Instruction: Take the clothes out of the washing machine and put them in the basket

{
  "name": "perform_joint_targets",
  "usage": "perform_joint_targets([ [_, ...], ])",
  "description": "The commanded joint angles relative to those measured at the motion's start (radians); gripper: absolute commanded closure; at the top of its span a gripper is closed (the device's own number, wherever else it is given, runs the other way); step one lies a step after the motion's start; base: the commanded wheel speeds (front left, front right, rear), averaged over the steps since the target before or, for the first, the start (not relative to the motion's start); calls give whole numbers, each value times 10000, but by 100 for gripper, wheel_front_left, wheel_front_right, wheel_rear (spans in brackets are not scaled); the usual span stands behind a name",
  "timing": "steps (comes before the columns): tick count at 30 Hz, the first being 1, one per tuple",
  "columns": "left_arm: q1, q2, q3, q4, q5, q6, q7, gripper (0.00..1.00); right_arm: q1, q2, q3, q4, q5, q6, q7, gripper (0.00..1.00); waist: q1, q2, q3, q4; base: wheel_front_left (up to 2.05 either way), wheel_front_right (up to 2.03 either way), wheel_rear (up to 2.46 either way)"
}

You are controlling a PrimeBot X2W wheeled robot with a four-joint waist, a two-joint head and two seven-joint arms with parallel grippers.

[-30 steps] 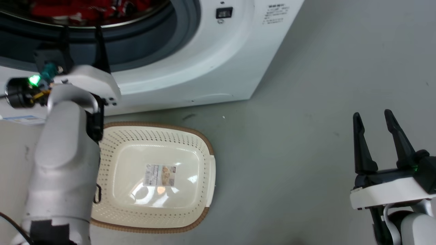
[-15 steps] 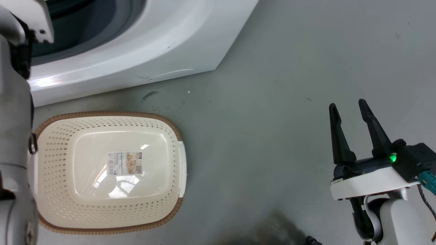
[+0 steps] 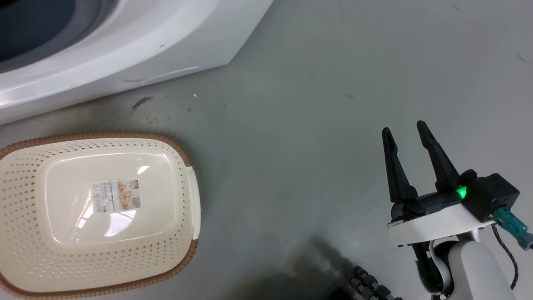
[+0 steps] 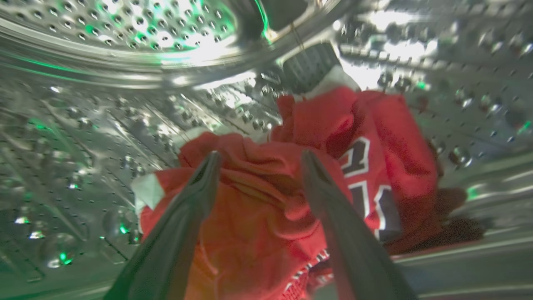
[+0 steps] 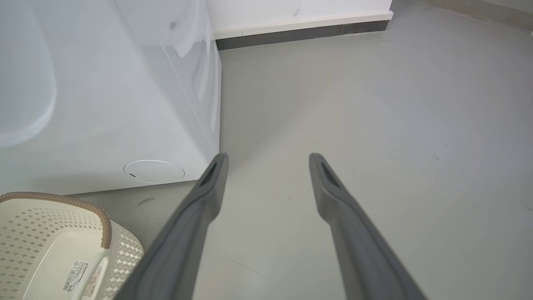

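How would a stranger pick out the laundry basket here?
Find the big white washing machine. On the grey floor just in front of it sits the basket. It is the cream perforated tub with a brown woven-look rim and a paper label inside.

We are seeing the clothes (image 4: 266, 200) heaping right ahead of the left gripper (image 4: 261, 154), the drum wall (image 4: 104, 116) curving close around them. Outside, bare floor (image 3: 291, 125) is lying open between the washing machine (image 3: 125, 54), the basket (image 3: 104, 136) and the right gripper (image 3: 404, 126).
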Motion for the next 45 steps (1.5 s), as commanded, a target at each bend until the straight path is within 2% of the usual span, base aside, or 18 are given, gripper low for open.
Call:
perform_joint_targets([
  [1, -94, 72, -38, 45, 45, -38, 84, 0, -189, 22, 38, 32, 48, -6, -69, 0, -1, 0, 151, -149, 0, 0, 0],
  [10, -272, 522, -222, -126, -40, -135, 2029, 0, -334, 22, 251, 259, 309, -6, -142, 0, -1, 0, 406, -403, 0, 0, 0],
  [11, -214, 543, -207, -163, -65, -91, 2188, 51, -374, 22, 259, 263, 343, -6, -154, 0, -1, 0, 407, -407, 0, 0, 0],
  [12, -149, 561, -177, -227, -92, -42, 2313, 94, -412, 22, 272, 274, 357, -6, -164, 0, -1, 0, 401, -413, 0, 0, 0],
  [13, -82, 570, -158, -285, -131, -6, 2422, 100, -434, 22, 283, 273, 403, -6, -177, 0, -1, 0, 385, -417, 0, 0, 0],
  [17, 201, 619, -68, -731, -220, 345, 2234, 100, -423, 22, 269, 282, 464, -6, -209, 0, -1, 0, 270, -434, 0, 0, 0],
  [19, 435, 632, 15, -1055, -262, 648, 1699, 100, -395, 21, 197, 314, 431, -6, -236, 0, -1, 0, 136, -406, 0, 0, 0],
  [22, 833, 570, 164, -1468, -421, 1010, 682, 100, -314, 21, 57, 368, 373, -6, -264, 0, -1, 0, -150, -332, 0, 0, 0],
  [29, 1929, 28, 694, -1781, -1130, 1693, -2069, 100, -140, 19, -196, 396, 311, -6, -215, 0, -1, 0, -1095, -123, 0, 0, 0],
  [36, 2995, -536, 1085, -1301, -1835, 1836, -4089, 100, 158, 21, -386, 327, 233, -6, 9, 0, -1, 0, -2143, -39, 0, 0, 0],
  [45, 4670, -1435, 1384, -562, -2608, 1888, -5269, 100, 720, 21, -635, 63, 82, -6, 317, 0, -1, 0, -3232, 224, 0, 0, 0],
])
